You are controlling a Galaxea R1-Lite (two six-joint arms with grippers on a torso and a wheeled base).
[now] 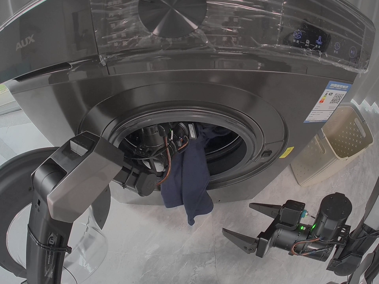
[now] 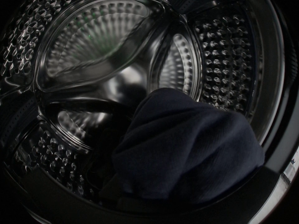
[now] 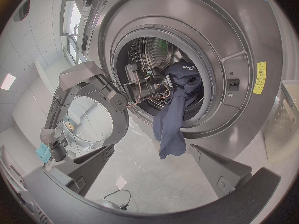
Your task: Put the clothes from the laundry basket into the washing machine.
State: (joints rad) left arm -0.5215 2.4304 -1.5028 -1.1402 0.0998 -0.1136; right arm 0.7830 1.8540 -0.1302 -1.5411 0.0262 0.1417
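Left gripper (image 3: 167, 81) half-hidden behind navy garment (image 3: 171, 122)

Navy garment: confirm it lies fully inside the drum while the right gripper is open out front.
Not fully. In the head view, the navy garment hangs out over the door rim toward the floor, only its upper end inside the drum. The right gripper is open out front.

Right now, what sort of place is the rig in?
Probably a laundry room: a front-loading washing machine with its door open, a navy garment draped over the drum opening, and a perforated laundry basket beside it on a tiled floor.
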